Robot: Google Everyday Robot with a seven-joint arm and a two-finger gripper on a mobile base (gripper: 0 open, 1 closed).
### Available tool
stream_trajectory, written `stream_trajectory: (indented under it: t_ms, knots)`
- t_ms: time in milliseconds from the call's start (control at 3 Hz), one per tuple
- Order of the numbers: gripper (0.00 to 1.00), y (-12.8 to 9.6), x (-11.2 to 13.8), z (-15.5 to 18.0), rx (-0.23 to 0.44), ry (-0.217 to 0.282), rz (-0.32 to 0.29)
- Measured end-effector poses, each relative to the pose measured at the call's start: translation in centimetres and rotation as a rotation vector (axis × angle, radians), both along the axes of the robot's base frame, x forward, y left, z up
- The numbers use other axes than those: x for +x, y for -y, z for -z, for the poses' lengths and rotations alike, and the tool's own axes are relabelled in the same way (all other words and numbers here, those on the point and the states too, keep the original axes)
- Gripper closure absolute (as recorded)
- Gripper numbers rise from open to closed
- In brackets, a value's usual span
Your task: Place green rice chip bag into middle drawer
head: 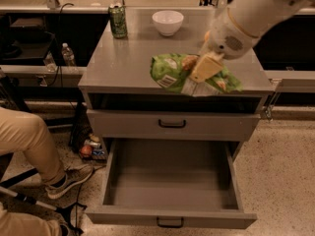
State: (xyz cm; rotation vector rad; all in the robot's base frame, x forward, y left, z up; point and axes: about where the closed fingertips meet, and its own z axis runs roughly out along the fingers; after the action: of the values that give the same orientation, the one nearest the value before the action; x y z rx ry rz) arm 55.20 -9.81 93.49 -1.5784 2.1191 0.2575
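Setting: robot test lab or workshop, not a home. Evidence: grey metal cabinet on a speckled hard floor, dark benches behind with a water bottle, and a seated person's leg at left. Gripper over the cabinet's front right edge, clamped on the bag.

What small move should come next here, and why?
Probably carry the bag forward past the front edge, then lower it. The gripper is shut on the green rice chip bag at the front of the cabinet top, and the middle drawer stands open below, nearer the camera.
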Motion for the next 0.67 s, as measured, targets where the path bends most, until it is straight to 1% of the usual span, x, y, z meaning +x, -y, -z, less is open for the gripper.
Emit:
stream_trajectory:
  t_ms: [333, 667]
  knots:
    - [1.00, 1.90, -3.96, 1.54, 0.039, -0.078, 0.042]
    - [1.00, 1.90, -3.96, 1.54, 0.039, -0.078, 0.042]
